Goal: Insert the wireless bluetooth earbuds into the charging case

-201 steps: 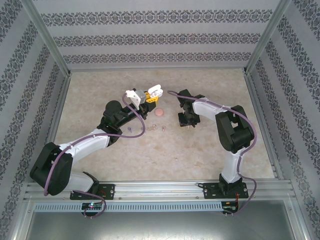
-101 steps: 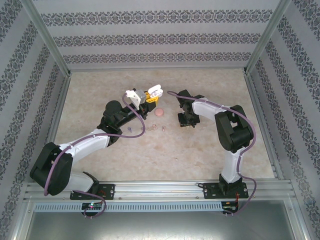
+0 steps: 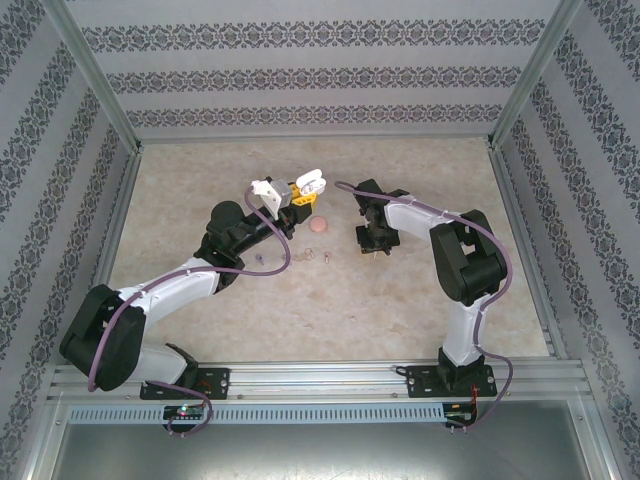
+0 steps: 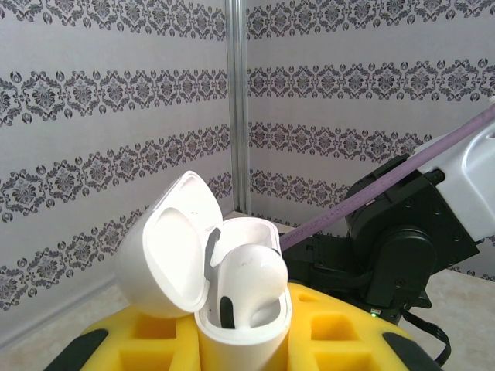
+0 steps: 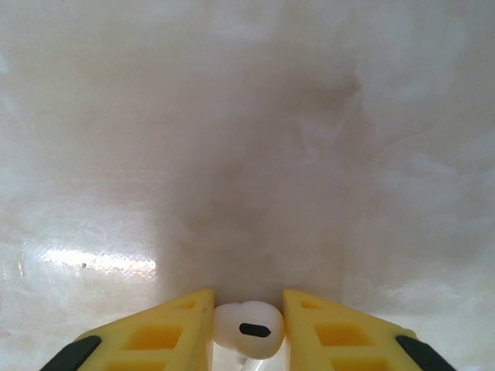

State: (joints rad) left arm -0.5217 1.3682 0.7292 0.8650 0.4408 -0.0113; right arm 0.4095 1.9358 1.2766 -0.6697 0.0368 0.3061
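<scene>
The left gripper (image 3: pixel 303 190) is raised above the worktop (image 5: pixel 247 116), and its yellow fingers (image 4: pixel 340 332) clamp the lower body of the white charging case (image 4: pixel 246 332). The case stands upright with its mouth up. Its lid (image 4: pixel 166 251) is hinged open and tilts away to the left in the left wrist view. 1 seated earbud (image 4: pixel 251 278) sits in the case, its long axis upright: stem down in the well, rounded head up and leaning slightly right.

The right gripper (image 3: pixel 372 243) points straight down at the worktop, right of the case and well apart from it. Its jaws are narrow. The second white earbud (image 5: pixel 249 328) fills the gap between the 2 yellow pads (image 5: pixel 174 332) and touches both. Its bulbous head points away from the wrist, the dark oval grille faces the camera, and the stem runs back between the fingers, so its long axis follows them. Whether it rests on the surface or is lifted off it, I cannot tell.

In the top view a pinkish round item (image 3: pixel 318 226) lies on the worktop between the 2 grippers. Small loose pieces (image 3: pixel 308 252) lie just nearer the arm bases, too small to tell which way they point.
</scene>
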